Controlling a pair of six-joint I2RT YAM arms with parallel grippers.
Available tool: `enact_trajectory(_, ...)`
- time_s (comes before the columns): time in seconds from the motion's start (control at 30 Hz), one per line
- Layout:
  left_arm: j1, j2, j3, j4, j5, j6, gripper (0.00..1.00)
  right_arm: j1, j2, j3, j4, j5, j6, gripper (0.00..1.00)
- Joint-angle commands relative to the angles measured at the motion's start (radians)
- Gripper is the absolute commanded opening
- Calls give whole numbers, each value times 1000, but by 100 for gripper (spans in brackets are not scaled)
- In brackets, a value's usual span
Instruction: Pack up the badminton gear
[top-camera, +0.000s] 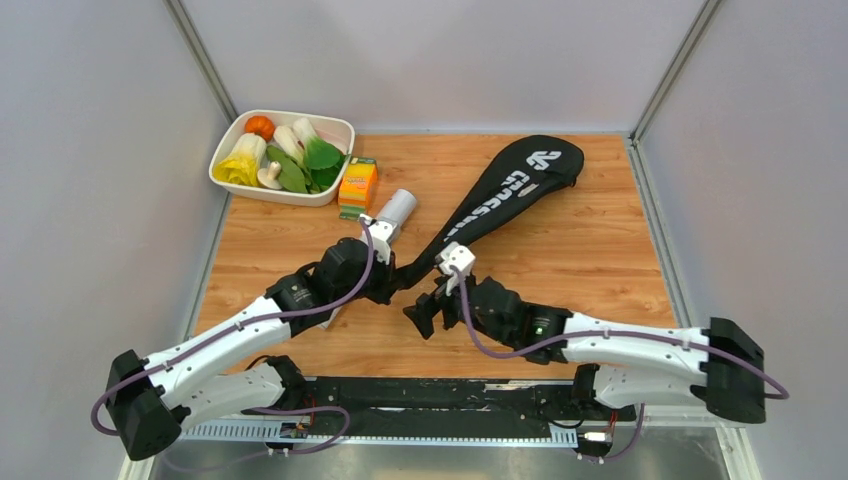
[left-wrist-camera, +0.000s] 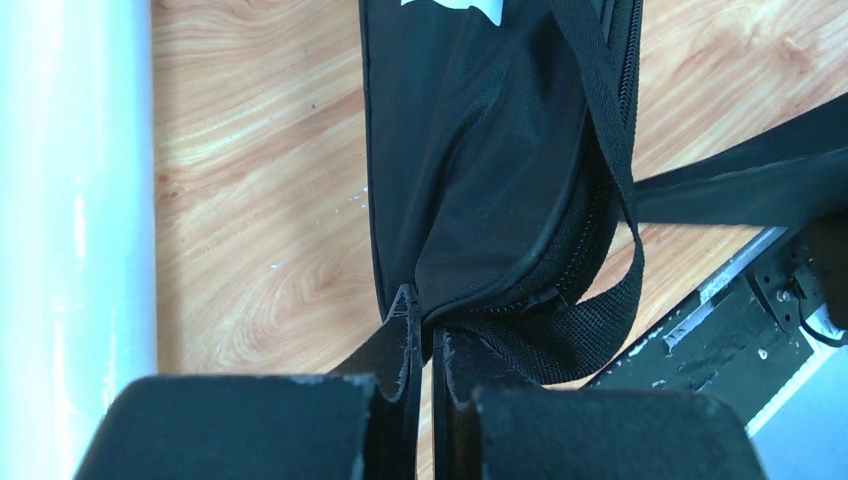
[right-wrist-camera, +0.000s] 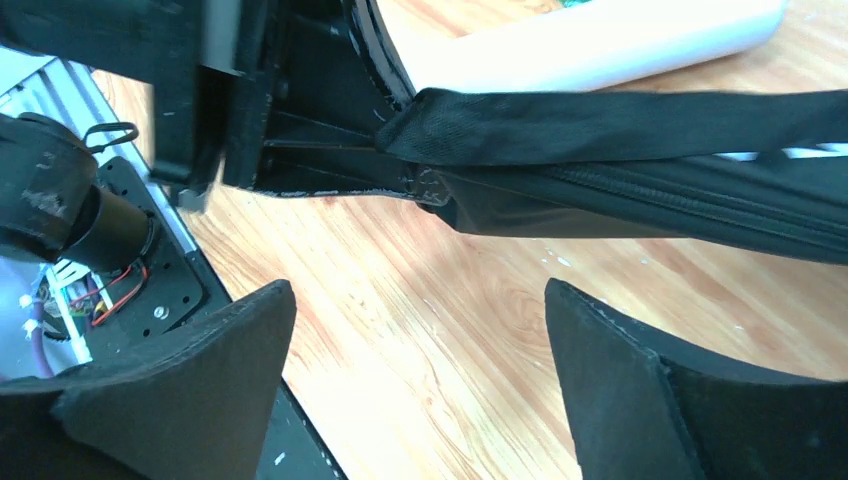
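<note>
From above, the bag (top-camera: 510, 185) lies slantwise on the table (top-camera: 600, 270), its long axis running from its narrow end between the two pincers away to its broad head at the far right. The left pincer (top-camera: 388, 282) is clamped on that narrow end. The right pincer (top-camera: 420, 312) sits just beside it on the near side, so both are close, but only the left has hold. The tube (top-camera: 398, 207) lies just beyond the left wrist, with the box (top-camera: 358, 186) and dish (top-camera: 232, 178) farther off. No racket or shuttlecock shows. On the left wrist, the jaws are pressed together on the bag's fabric by the zip, the bag stretches straight ahead, a strap (left-wrist-camera: 612, 300) loops off to the right, and the tube runs along the left. On the right wrist, the fingers (right-wrist-camera: 250, 330) stand wide with nothing between them. The bag's end and strap cross just ahead. I'd judge the right arm best placed to work that end.
</note>
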Motion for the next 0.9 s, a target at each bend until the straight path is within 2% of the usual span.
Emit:
enact_trajectory(0.0, -1, -11, -22, 126, 66, -32, 4, 1, -199, -41, -105, 33, 20, 100)
enact_trajectory(0.1, -1, 19, -40, 157, 137, -46, 14, 0, -333, -71, -152, 130, 96, 100)
enact_trajectory(0.2, -1, 40, -56, 188, 186, -51, 32, -2, -453, -119, -170, 230, 115, 100)
enact_trajectory(0.43, -1, -2, -41, 131, 126, -28, 59, -5, -563, -117, -316, 473, 135, 100)
enact_trajectory(0.57, -1, -37, -23, 89, 83, -7, 66, -5, -568, -90, -380, 527, 169, 100)
enact_trajectory(0.73, -1, -76, 8, 66, 58, 32, 68, -5, -548, -54, -452, 535, 241, 100)
enact_trajectory(0.87, -1, -129, 45, 47, -30, 99, 69, -5, -527, 5, -529, 501, 289, 100)
